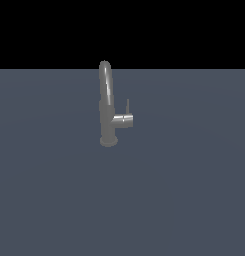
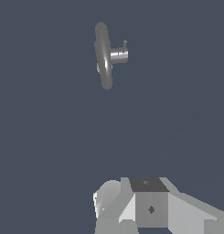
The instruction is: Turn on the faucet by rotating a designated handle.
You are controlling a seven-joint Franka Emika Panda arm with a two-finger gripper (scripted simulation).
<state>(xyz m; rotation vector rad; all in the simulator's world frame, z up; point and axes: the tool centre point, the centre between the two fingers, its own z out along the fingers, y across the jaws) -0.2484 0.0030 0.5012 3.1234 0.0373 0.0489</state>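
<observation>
The faucet (image 1: pixel 107 105) stands upright on a round base in the middle of the exterior view, a slim grey metal column with an arched spout. A short horizontal stub (image 1: pixel 124 120) juts toward the exterior view's right, and the handle (image 1: pixel 127 106), a thin rod, rises straight up from its end. The wrist view looks down on the faucet (image 2: pixel 104 57), with the handle (image 2: pixel 125 44) showing as a small tip above the stub. My gripper (image 2: pixel 147 203) appears only as grey blocks at the edge of the wrist view, well apart from the faucet. Its fingers do not show clearly. In the exterior view the arm is out of sight.
A flat blue-grey surface (image 1: pixel 184 190) spreads under and around the faucet. Black background lies beyond its far edge.
</observation>
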